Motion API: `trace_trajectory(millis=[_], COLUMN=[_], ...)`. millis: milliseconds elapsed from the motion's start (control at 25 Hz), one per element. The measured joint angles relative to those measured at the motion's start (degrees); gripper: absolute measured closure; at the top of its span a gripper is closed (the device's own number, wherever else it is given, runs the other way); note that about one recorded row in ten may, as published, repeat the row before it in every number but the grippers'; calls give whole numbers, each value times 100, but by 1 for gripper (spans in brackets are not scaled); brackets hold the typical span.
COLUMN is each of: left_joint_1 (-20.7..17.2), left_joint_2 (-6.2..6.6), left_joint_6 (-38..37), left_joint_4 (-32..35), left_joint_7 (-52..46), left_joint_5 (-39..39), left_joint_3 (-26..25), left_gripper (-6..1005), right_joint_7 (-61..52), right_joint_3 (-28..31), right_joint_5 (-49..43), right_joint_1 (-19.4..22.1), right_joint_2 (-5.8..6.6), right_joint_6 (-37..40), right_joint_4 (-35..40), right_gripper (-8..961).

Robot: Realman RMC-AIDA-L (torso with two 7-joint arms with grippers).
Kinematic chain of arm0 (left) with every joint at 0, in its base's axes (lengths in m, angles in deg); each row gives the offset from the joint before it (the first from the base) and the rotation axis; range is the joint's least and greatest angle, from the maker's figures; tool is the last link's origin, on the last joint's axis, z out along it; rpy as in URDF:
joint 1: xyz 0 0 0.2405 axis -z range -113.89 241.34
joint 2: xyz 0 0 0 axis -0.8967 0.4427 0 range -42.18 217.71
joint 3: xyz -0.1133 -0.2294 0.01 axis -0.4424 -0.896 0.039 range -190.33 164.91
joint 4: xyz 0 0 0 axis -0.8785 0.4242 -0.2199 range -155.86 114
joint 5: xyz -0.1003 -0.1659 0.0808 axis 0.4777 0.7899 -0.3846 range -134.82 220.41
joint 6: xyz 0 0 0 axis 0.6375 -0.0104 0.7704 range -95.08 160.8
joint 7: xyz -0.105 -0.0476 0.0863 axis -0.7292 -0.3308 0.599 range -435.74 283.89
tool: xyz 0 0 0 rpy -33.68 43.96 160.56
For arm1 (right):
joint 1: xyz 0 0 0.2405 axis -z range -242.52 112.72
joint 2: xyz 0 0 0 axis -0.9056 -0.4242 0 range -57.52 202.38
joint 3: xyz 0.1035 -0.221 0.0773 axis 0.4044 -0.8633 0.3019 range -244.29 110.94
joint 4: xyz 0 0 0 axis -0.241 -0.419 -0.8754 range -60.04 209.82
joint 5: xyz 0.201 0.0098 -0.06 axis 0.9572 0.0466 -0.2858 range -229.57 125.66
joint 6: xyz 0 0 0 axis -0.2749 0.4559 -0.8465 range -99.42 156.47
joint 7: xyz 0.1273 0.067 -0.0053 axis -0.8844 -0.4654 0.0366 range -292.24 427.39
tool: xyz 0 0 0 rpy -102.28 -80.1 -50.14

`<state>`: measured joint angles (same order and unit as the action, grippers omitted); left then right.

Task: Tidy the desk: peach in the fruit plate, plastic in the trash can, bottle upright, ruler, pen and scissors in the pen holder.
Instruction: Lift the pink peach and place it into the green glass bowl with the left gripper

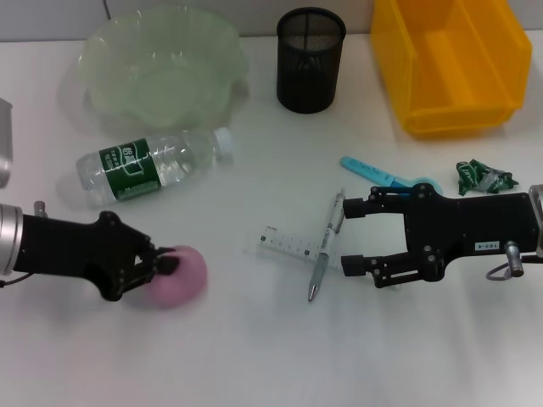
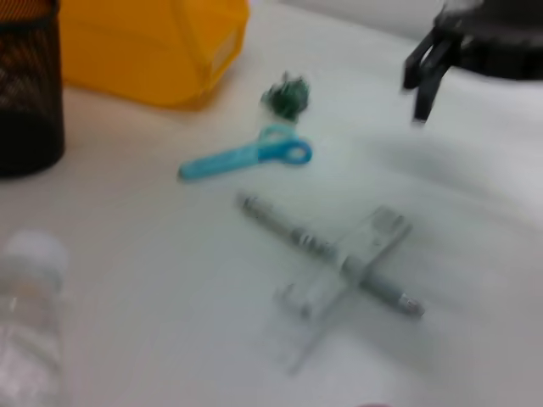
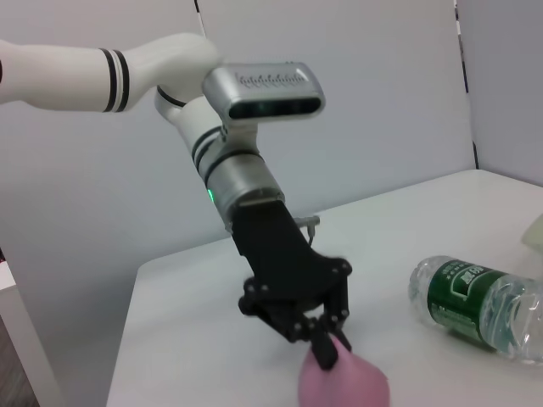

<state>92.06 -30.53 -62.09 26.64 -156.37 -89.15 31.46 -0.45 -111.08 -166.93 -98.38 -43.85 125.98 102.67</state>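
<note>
At lower left the left gripper [image 1: 161, 264] pinches the pink peach [image 1: 180, 275] between narrowed fingers. Above it lies the bottle [image 1: 153, 165], its green label unreadable. At right, the right gripper [image 1: 354, 237] spreads wide beside the pen [image 1: 326, 246].

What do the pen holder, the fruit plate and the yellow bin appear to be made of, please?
The pen holder looks like black wire mesh, probably metal: light shows through its grid. The fruit plate seems to be translucent pale green plastic or glass with a wavy rim. The yellow bin looks like opaque moulded plastic, smooth and slightly glossy.
</note>
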Motion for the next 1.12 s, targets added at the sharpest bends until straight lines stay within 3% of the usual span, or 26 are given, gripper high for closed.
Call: trace_trajectory(millis=[120, 160, 240, 360, 440, 600, 720, 800, 880, 920, 1000, 1120], left_joint_1=[69, 80, 85, 140, 140, 345, 345, 549, 587, 772, 888, 954], left_joint_2=[16, 23, 22, -22, -22, -27, -27, -30, -34, -47, -54, -58], left_joint_6=[-406, -522, -524, -158, -158, 1034, 1034, 2348, 2640, 3274, 3707, 3948], left_joint_4=[-20, -43, -43, -169, -169, -985, -985, -1651, -1780, -2102, -2327, -2470], left_joint_7=[21, 50, 55, 68, 68, 334, 334, 791, 904, 1147, 1420, 1639], left_joint_5=[486, 980, 1178, 2167, 2167, 3421, 3421, 4393, 4546, 4838, 5045, 5181], left_joint_3=[-236, -331, -350, -360, -360, -360, -360, -359, -352, -341, -352, -362], left_gripper=[940, 957, 955, 951, 949, 944, 940, 938, 935, 934, 932, 928], right_joint_7=[1, 20, 29, 36, 39, 51, 57, 57, 56, 56, 49, 44], right_joint_3=[3, 3, 3, -19, -21, -30, -25, -7, -4, -4, -6, -6], right_joint_5=[0, -1, -1, 0, 0, 1, 1, 2, 2, 2, 2, 2], right_joint_1=[7, 10, 10, 14, 17, 40, 63, 71, 72, 72, 72, 71], right_joint_2=[0, 0, -2, -15, -18, -33, -36, -41, -46, -46, -45, -45], right_joint_6=[2, 2, 2, 2, 3, 29, 44, 48, 54, 57, 61, 62], right_joint_4=[-1, -4, -6, -6, -6, -3, 0, 1, 1, 0, 0, 0], right_gripper=[130, 130, 130, 130, 130, 129, 129, 129, 129, 129, 129, 129])
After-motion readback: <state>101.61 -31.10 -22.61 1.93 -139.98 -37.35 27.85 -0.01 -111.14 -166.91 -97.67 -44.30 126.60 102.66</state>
